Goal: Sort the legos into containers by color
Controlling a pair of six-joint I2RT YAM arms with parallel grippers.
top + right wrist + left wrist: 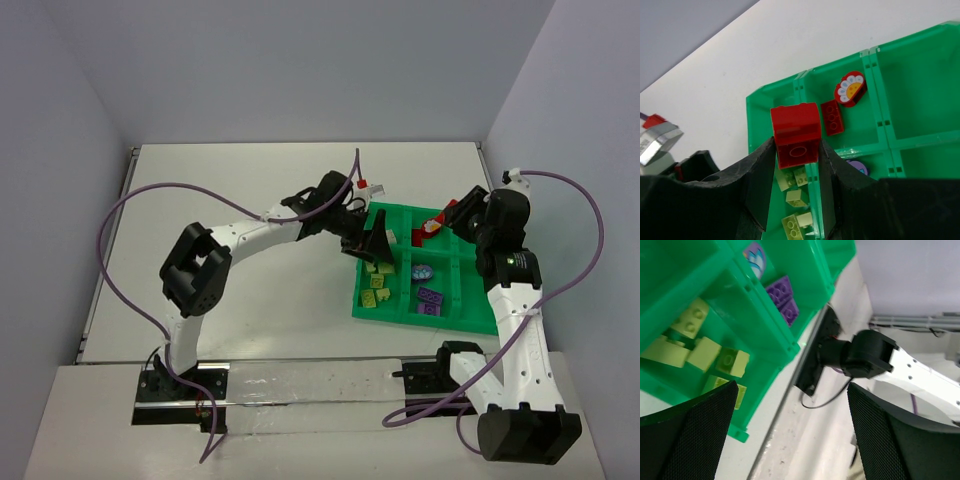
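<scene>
The green tray [455,318] lies right of centre. My right gripper [796,148] is shut on a red brick [795,134] and holds it above the tray's far side. It shows in the top view [452,214] over the far row. A flat red brick [832,117] and a red round piece with white petals [850,89] lie in a far compartment. Pale yellow-green bricks [695,340] fill the near-left compartment [377,285]. Purple bricks [782,297] lie in the near-middle one [430,300]. My left gripper [792,390] is open and empty at the tray's left side [372,245].
A purple-blue round piece [423,271] lies in a middle compartment. A white cable plug with a red tip [368,187] sits on the left arm's wrist. The right arm's base [865,352] stands near the tray's front edge. Walls close in the table.
</scene>
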